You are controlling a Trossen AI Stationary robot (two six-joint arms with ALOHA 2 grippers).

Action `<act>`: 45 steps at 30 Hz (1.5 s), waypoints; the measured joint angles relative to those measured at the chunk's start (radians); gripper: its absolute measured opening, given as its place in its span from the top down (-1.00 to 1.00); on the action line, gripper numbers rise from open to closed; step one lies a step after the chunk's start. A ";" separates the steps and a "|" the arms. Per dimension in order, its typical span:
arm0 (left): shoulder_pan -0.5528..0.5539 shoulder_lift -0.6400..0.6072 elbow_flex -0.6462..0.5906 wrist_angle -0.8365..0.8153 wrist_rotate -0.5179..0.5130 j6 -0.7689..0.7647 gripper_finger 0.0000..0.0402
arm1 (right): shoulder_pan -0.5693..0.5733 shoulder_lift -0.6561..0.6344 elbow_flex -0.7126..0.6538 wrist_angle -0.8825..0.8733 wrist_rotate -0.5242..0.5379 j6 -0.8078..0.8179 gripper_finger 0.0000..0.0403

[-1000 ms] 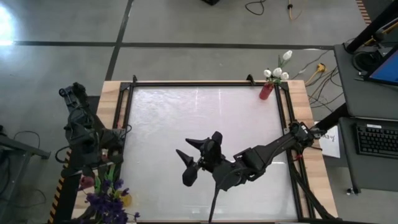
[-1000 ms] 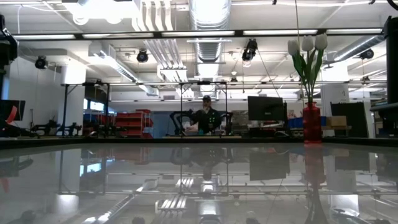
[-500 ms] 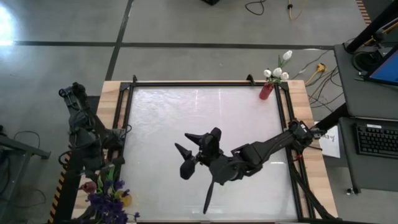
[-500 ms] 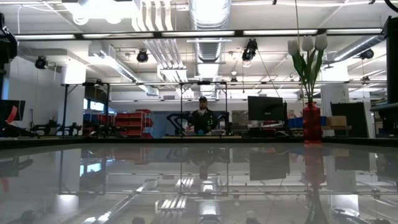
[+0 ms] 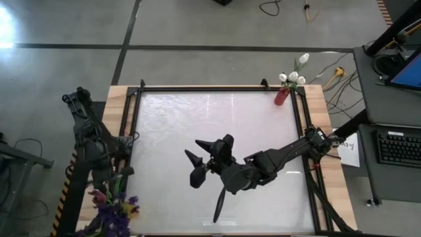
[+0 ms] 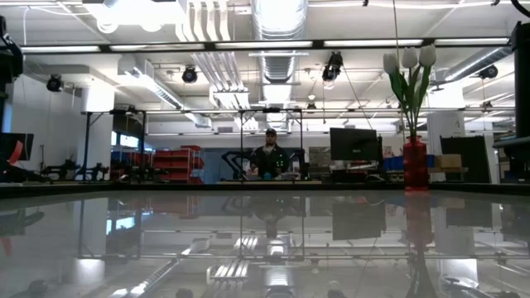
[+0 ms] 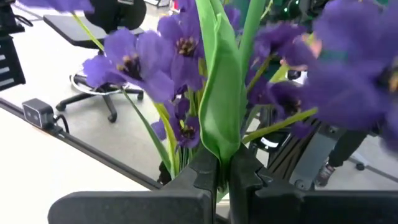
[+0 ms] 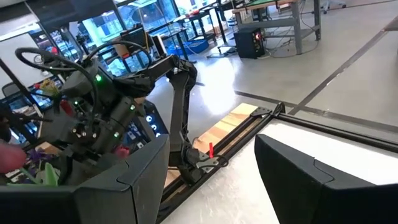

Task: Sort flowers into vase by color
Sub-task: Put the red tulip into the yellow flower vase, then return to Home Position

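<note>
High view, desk: my white-topped desk (image 5: pixel 171 125) with its dark frame and wooden edges fills the middle.
High view, left gripper: my left gripper (image 5: pixel 113 186) sits at the desk's 8 o'clock corner, down among a bunch of purple artificial flowers on green stems (image 5: pixel 117 209).
High view, right gripper: my right gripper (image 5: pixel 197 168) hovers above the desk's centre, fingers spread and carrying nothing.
High view, vase: a small red vase (image 5: pixel 281 96) stands at the 1 o'clock corner with white tulip buds (image 5: pixel 292 78) in it.
Low view, vase: the red vase (image 6: pixel 415 164) stands upright at 3 o'clock, the white tulip buds (image 6: pixel 409 58) rising above it; a person (image 6: pixel 269 156) stands far behind the desk.
Left wrist view, left gripper: my left gripper (image 7: pixel 222 174) is clenched on a broad green leaf and stem (image 7: pixel 221 106) of the purple flowers (image 7: pixel 140 59).
Right wrist view, right gripper: my right gripper (image 8: pixel 211 171) is released, with the left arm (image 8: pixel 106 106) beyond it at the desk's edge.
</note>
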 joint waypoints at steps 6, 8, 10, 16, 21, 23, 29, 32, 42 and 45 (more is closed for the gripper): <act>-0.004 0.003 -0.054 0.019 -0.002 -0.010 1.00 | -0.002 0.000 0.000 0.000 0.000 0.000 -0.13; -0.005 0.004 -0.081 0.040 -0.003 -0.027 1.00 | -0.003 0.000 0.000 0.000 0.000 0.000 -0.13; -0.010 0.007 -0.102 0.055 -0.002 -0.036 1.00 | -0.004 0.000 0.000 0.000 0.000 0.000 -0.13; -0.025 0.008 -0.155 0.065 0.000 -0.041 1.00 | -0.015 0.000 0.000 -0.001 0.000 0.000 -0.13; -0.026 0.013 -0.158 0.067 0.000 -0.097 1.00 | -0.021 0.000 0.000 -0.001 0.000 0.007 -0.13; -0.026 0.015 -0.145 0.057 0.000 -0.123 1.00 | -0.021 0.000 0.000 0.000 0.000 0.009 -0.13; -0.026 0.015 -0.086 -0.019 -0.001 -0.162 0.90 | -0.021 0.000 0.000 0.000 0.000 0.010 -0.17; -0.026 0.015 -0.061 -0.065 -0.007 -0.187 0.77 | -0.021 0.000 0.000 0.000 0.000 0.011 -0.24; -0.031 0.015 -0.022 -0.150 -0.010 -0.282 0.29 | -0.019 0.000 0.000 0.000 -0.009 0.010 -0.45; -0.031 0.018 -0.029 -0.189 -0.001 -0.321 0.17 | -0.019 0.000 0.000 0.000 -0.025 0.008 -0.48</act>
